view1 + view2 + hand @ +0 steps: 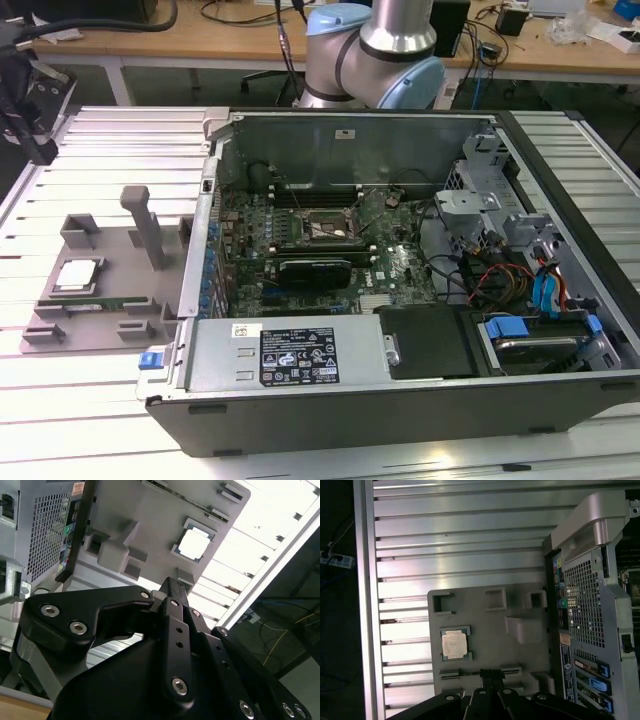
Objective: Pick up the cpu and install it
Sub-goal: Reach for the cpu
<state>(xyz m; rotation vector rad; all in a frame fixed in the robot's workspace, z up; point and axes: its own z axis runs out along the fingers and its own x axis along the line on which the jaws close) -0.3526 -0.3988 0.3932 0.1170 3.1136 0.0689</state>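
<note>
The cpu is a small silvery square chip lying flat in a recess of the grey fixture tray, at the exterior view's left, beside the open computer case. Both wrist views look down on it: the cpu sits on the tray. My gripper hangs well above the tray, clear of the chip. Its black fingers are pressed together, shut, with nothing between them. In the exterior view the gripper is a dark shape at the far left edge.
The open case holds the motherboard with the black square socket frame and a long black card in front of it. A grey post stands up from the tray. The ribbed metal table surrounds everything.
</note>
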